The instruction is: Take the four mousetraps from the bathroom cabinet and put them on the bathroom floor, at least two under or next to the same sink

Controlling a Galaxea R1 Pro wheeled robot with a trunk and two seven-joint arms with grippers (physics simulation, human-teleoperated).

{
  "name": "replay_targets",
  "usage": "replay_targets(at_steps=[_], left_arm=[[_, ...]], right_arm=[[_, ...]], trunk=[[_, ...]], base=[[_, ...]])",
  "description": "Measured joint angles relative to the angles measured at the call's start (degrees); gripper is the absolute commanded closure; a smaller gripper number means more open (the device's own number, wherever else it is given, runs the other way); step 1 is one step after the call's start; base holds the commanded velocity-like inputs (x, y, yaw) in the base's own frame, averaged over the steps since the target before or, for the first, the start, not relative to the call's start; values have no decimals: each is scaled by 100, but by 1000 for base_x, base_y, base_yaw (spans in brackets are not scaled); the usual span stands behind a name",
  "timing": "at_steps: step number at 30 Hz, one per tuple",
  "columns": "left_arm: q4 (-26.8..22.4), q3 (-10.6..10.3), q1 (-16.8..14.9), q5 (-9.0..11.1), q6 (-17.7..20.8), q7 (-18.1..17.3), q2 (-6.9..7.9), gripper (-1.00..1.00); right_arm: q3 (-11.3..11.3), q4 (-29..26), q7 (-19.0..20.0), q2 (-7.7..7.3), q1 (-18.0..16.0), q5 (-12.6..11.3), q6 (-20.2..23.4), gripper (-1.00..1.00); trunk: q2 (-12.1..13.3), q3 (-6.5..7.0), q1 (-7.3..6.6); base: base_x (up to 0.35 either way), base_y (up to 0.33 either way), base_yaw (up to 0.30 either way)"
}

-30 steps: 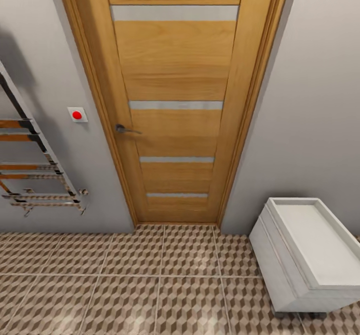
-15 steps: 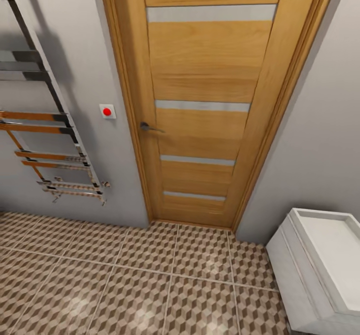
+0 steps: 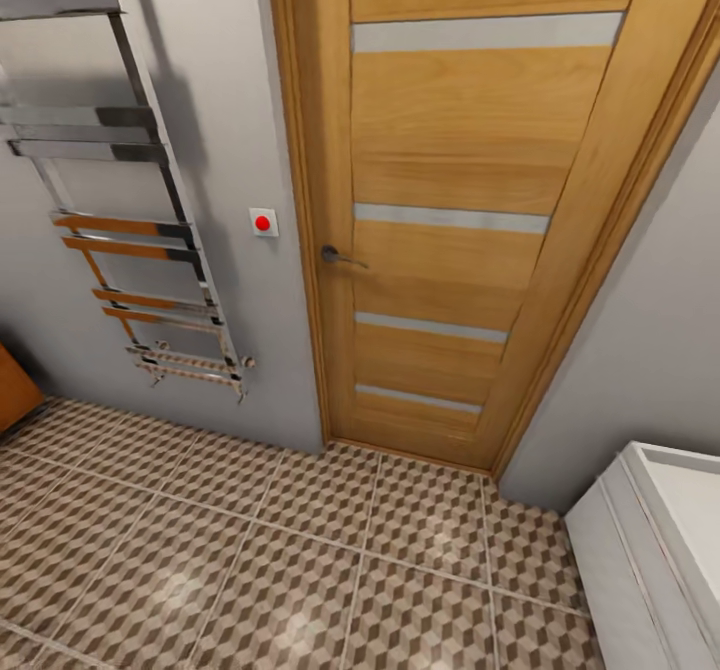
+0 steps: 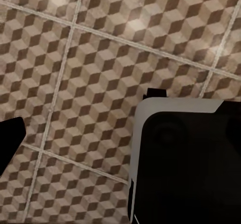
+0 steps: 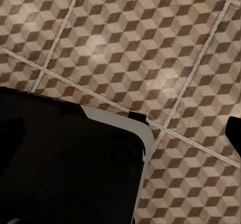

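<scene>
Head view: striped orange-brown door w/ lever handle, red wall button beside the frame, chrome towel rail on grey wall. White cabinet at the bathroom floor edge by the wall right of door. Orange-brown corner at the floor's left edge, can't tell what. Wrist views: cube tiles + dark robot body parts; grippers' state — can't tell. Mousetraps not spotted.
</scene>
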Motion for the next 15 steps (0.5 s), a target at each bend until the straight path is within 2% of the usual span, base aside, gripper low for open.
replay_targets(at_steps=[15], left_arm=[[0, 0, 0, 0, 2, 0, 0, -100]], right_arm=[[0, 4, -1, 0, 0, 0, -34, -100]], trunk=[[0, 73, 0]], base=[[0, 0, 225]])
